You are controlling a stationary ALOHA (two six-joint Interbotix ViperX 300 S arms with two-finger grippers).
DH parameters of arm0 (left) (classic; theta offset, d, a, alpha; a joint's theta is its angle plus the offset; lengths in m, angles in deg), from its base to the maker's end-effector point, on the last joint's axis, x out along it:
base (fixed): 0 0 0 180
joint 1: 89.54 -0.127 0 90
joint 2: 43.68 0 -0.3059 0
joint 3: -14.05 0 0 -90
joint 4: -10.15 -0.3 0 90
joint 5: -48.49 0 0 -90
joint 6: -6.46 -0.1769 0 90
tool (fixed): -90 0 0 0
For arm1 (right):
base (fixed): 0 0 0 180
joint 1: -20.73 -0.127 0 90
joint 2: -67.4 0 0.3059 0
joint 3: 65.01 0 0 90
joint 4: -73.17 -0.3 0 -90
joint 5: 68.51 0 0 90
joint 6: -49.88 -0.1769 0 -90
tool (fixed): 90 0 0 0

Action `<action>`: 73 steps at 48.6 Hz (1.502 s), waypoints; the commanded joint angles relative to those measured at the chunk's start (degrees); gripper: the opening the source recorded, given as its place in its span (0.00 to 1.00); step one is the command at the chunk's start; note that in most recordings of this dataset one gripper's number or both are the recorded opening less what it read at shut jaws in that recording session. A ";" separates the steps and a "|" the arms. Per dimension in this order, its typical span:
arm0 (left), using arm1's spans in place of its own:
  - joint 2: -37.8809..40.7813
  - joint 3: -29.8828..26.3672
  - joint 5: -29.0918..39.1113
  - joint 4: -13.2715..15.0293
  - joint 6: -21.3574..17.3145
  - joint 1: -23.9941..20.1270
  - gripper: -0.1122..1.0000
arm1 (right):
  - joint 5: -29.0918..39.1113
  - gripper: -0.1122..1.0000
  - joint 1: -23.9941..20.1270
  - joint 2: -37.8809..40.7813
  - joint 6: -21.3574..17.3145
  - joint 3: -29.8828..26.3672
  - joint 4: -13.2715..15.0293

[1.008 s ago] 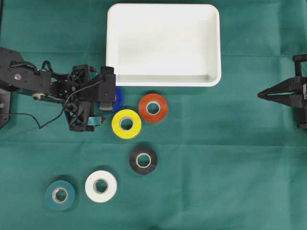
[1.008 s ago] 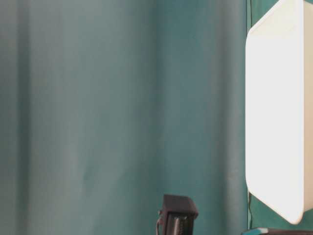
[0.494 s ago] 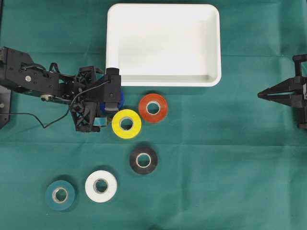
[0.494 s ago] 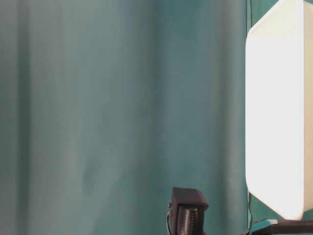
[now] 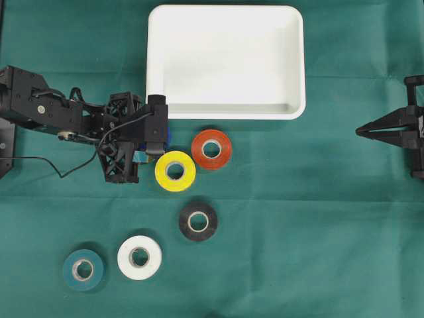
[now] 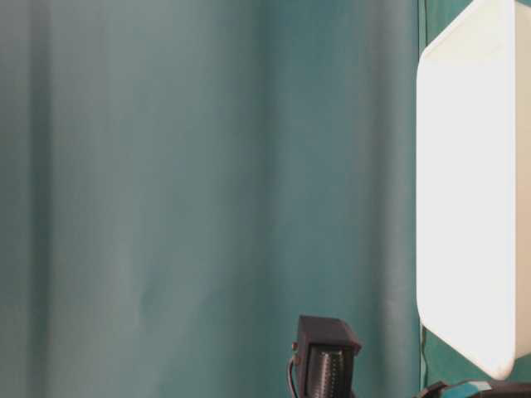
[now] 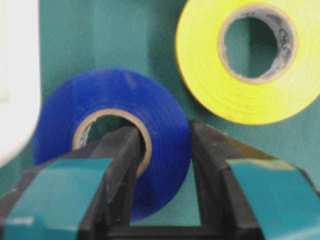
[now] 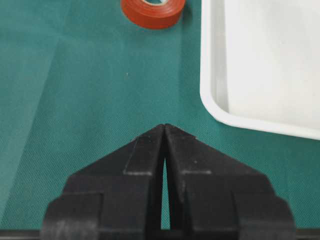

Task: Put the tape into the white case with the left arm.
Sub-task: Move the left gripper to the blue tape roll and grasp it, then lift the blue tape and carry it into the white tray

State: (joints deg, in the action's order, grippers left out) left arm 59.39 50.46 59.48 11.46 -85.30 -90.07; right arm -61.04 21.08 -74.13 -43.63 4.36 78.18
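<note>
From above, the white case (image 5: 226,61) sits at the top of the green cloth (image 5: 298,218). The left gripper (image 5: 154,134) is just below the case's lower left corner, and only a thin blue edge of the blue tape (image 5: 168,136) peeks out from under it. The yellow tape (image 5: 175,171) lies just below that gripper, and the red tape (image 5: 212,149) is below the case's bottom rim. The black tape (image 5: 198,221), white tape (image 5: 139,258) and teal tape (image 5: 83,269) lie farther down from the case. The right gripper (image 5: 361,130) is far to the right of the case, with its tips together. In the table-level view, the case (image 6: 473,191) fills the right side. In the left wrist view, the left gripper (image 7: 162,150) is clamped on the blue tape (image 7: 112,130), one finger in its hole and one outside, next to the case (image 7: 17,75). In the right wrist view, the right gripper (image 8: 164,129) is pinched together, holding nothing, near the case's corner (image 8: 260,60).
</note>
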 commanded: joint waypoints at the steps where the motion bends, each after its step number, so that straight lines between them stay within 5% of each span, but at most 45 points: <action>1: -0.79 -0.70 0.26 -0.09 0.09 0.44 0.34 | -0.62 0.02 0.09 0.35 0.00 -0.70 0.09; 16: -1.85 -1.67 1.41 0.09 0.44 2.20 0.34 | -0.53 0.02 0.09 0.35 0.00 -0.70 0.09; 47: -11.95 -7.91 16.26 0.09 1.67 6.06 0.34 | -0.62 0.02 0.09 0.35 0.00 -0.62 0.09; 73: -8.70 -13.27 16.00 -0.09 -2.90 -3.60 0.34 | -0.53 0.02 0.09 0.35 0.00 -0.70 0.09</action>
State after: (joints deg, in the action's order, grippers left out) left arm 50.60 39.38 75.82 11.46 -86.97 -91.91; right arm -61.04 21.08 -74.13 -43.63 4.36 78.18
